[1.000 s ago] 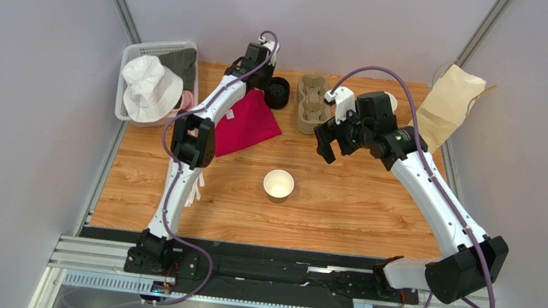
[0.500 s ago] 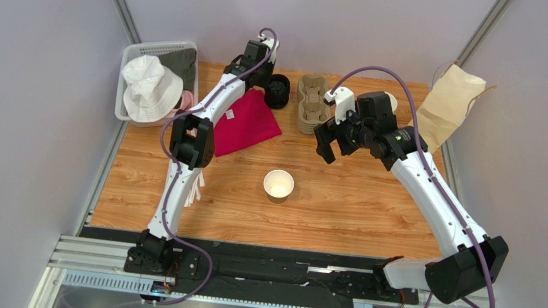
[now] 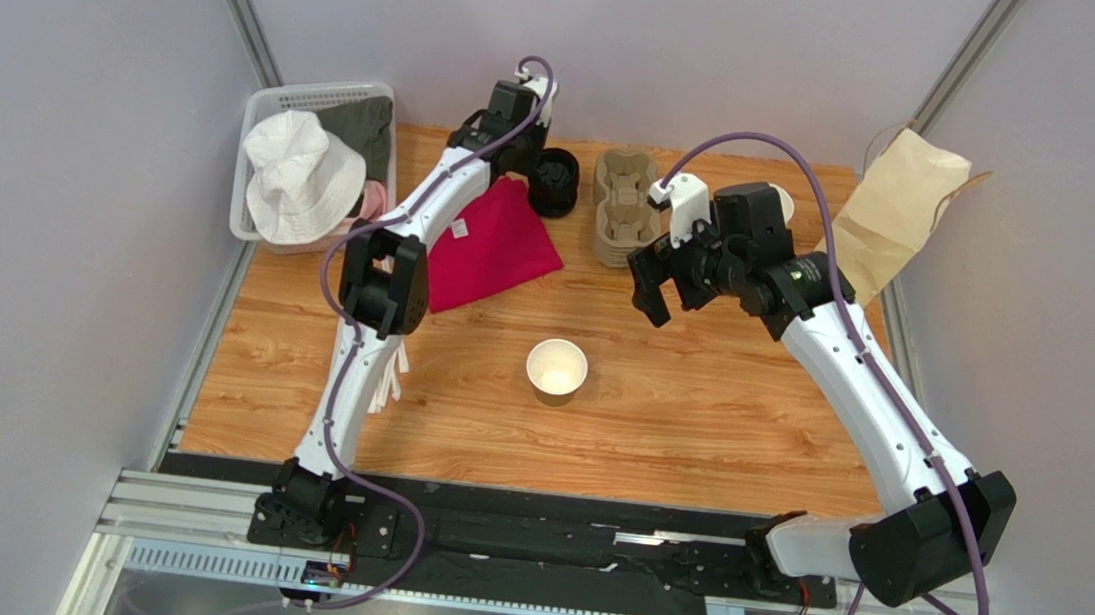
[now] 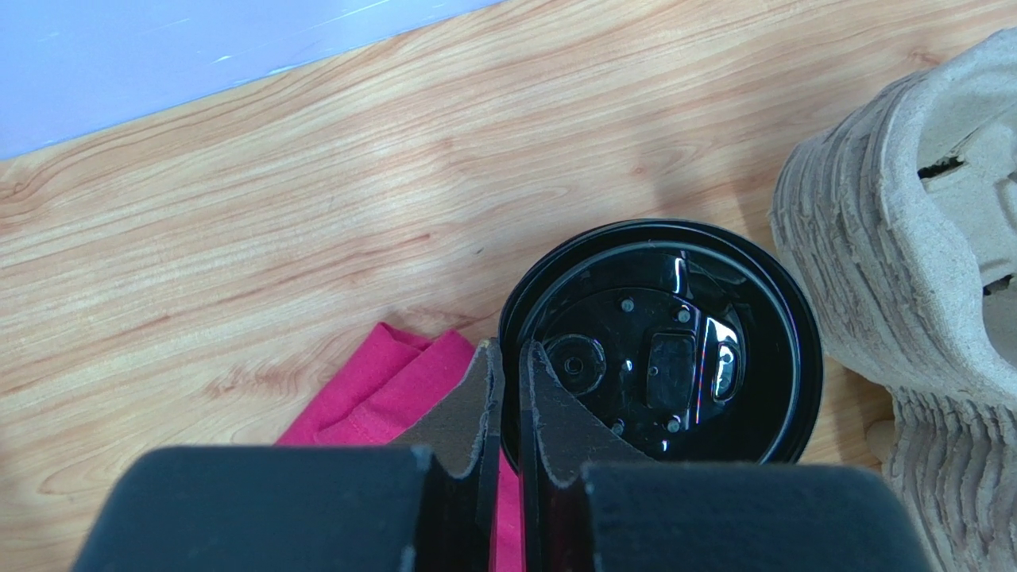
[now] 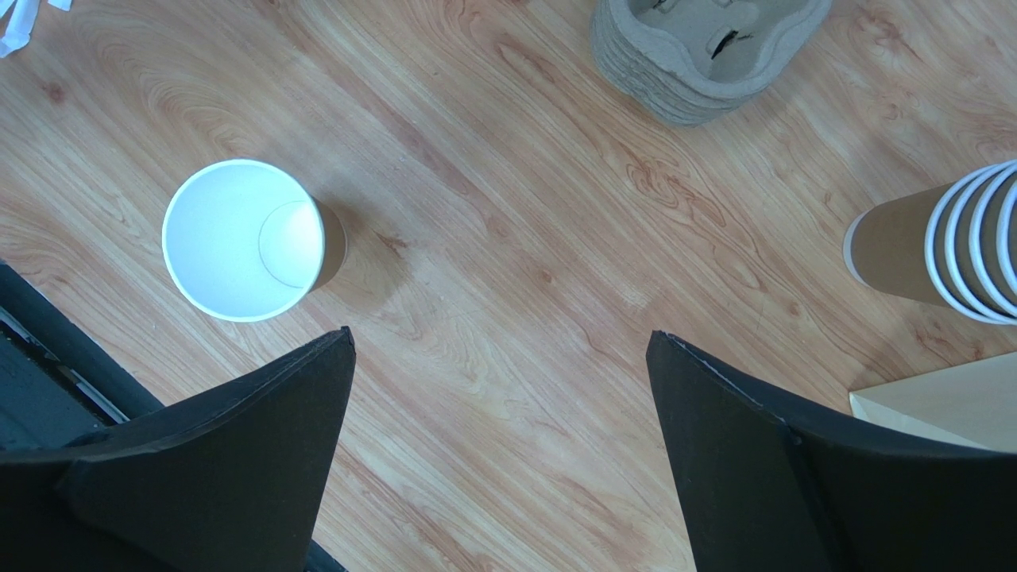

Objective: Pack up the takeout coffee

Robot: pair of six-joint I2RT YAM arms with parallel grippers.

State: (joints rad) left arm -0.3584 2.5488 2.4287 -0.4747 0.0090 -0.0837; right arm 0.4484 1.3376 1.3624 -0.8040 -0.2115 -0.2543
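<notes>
The left pincer [image 4: 510,354] pinches the near rim of the round black plastic lid [image 4: 680,310] at the table's [image 3: 695,412] 12 o'clock edge. The right pincer [image 5: 501,393] hangs spread wide above the table, and the small lidless brown paper cup [image 3: 557,370] stands mid-table at its 7 o'clock.

Table [image 3: 716,429] with cup [image 3: 557,369], black lids [image 3: 558,188], cloth [image 3: 502,254]

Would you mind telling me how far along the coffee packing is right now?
Done: one paper cup stands upright mid-table, lidless. In hand: the left jaws are pinched on the rim of a black lid near the far edge; the right jaws hang open, empty. Left, likely: lidding the cup, then setting it in the pulp carrier or paper bag.
</notes>
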